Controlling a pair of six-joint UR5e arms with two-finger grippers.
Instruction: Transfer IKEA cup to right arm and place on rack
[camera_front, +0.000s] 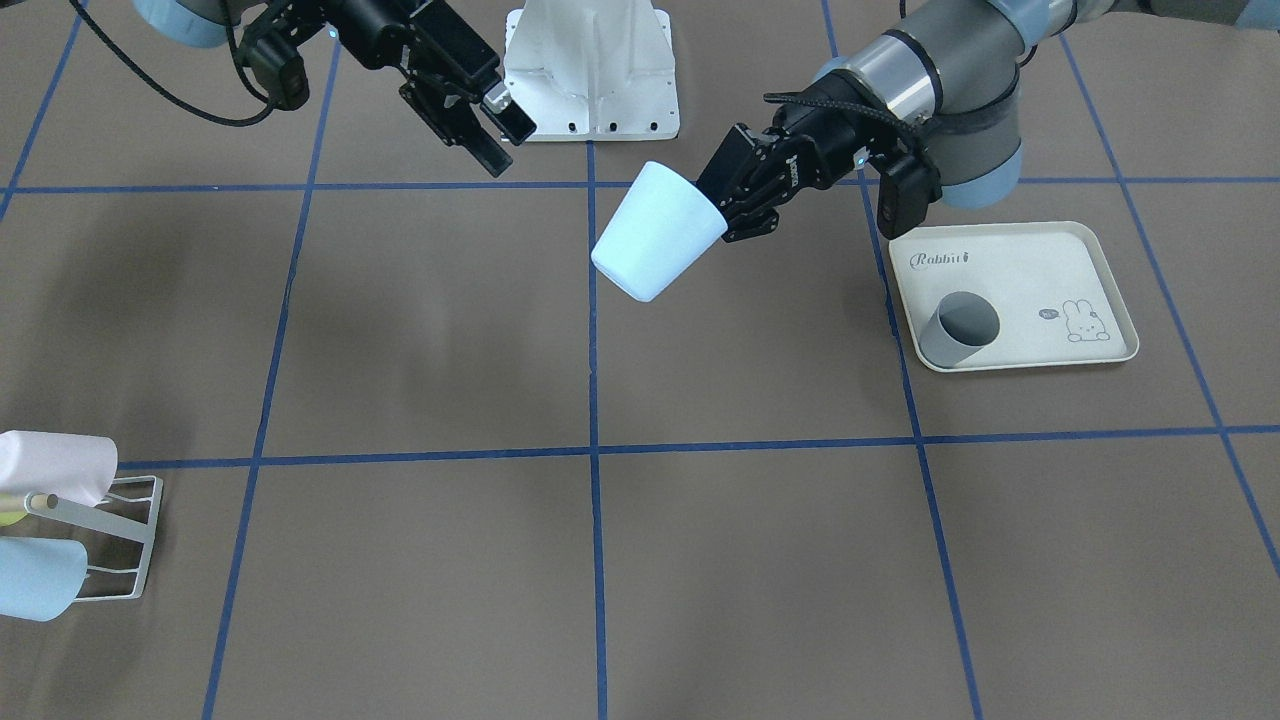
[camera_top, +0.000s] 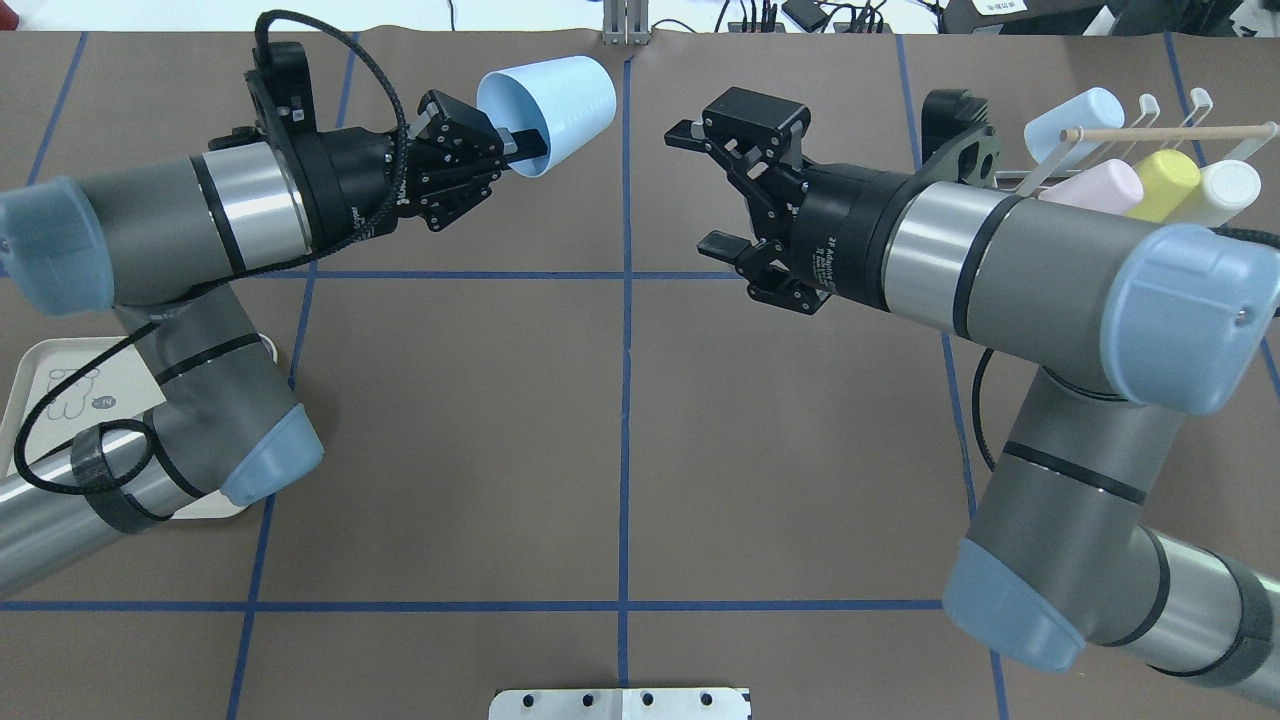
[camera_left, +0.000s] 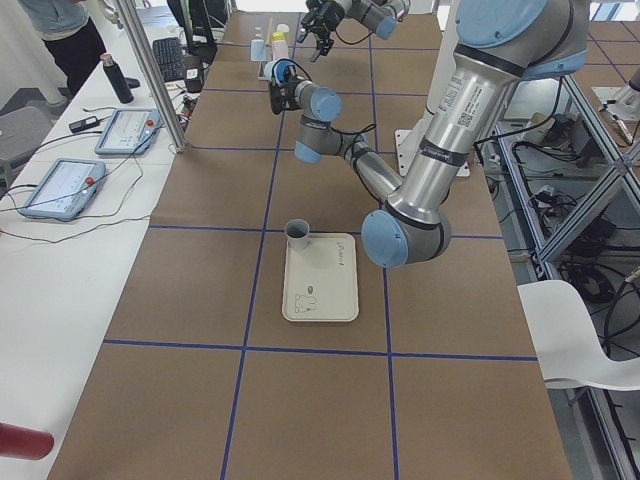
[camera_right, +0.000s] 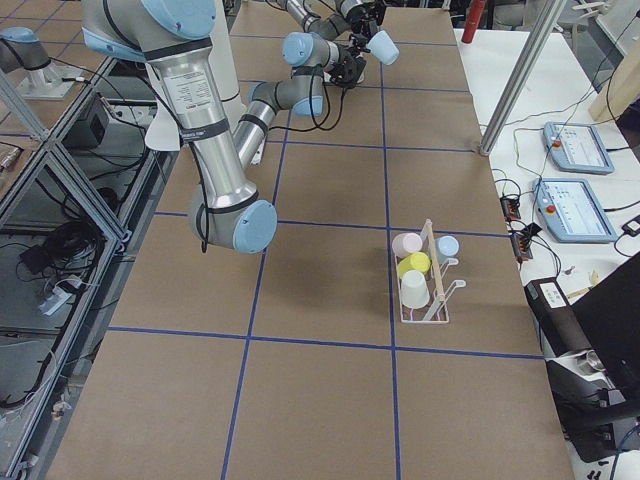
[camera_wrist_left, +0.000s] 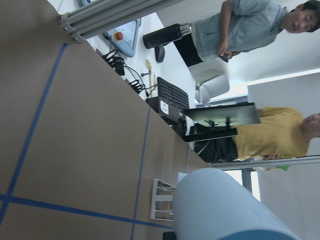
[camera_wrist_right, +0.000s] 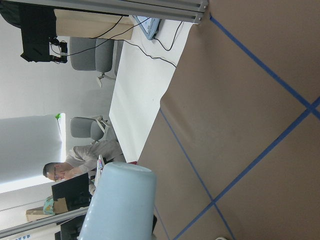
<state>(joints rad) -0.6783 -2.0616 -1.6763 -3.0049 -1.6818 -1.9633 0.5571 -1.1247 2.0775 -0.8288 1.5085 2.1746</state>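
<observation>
While its rim is pinched by the left gripper, 1 finger inside, the pale-blue IKEA cup is held tilted above mid-table. The right gripper is spread wide, empty, well apart. Light, rigid, smooth tapered plastic is judged, so a mid-wall grasp is advised. 4 cups are hung on the white wire rack.

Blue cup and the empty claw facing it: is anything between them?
Nothing. Overhead, only air separates cup and right claw, above a blue tape line.
</observation>
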